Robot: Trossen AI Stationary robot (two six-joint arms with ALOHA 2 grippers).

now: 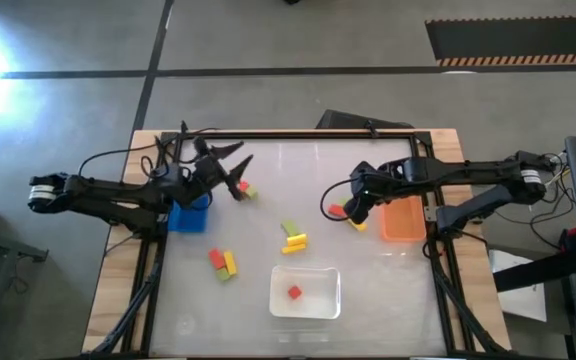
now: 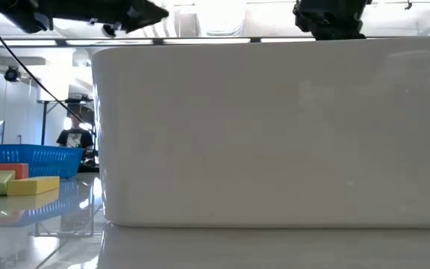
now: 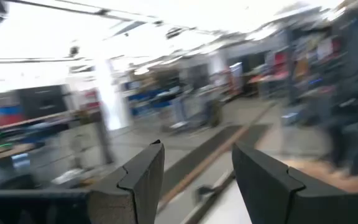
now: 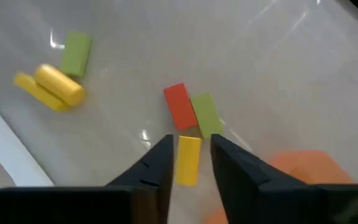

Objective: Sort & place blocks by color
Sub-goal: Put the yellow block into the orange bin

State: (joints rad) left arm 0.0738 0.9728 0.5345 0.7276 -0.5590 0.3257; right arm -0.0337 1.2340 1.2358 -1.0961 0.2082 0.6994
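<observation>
My right gripper (image 4: 189,152) hovers well above yellow block (image 4: 188,160), jaws spread, not pinching; I judge it light, rigid, slick; grip long flat sides; left gripper (image 3: 194,168) spread, empty.

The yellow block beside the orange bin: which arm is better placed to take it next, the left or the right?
The right. The right gripper is directly over that yellow block, with its fingers still well above it, next to the orange bin. The left gripper is raised near the blue bin, far across the table.

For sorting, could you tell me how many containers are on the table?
3: a blue bin under the left arm, an orange bin by the right arm, a white tray holding a red block.
</observation>
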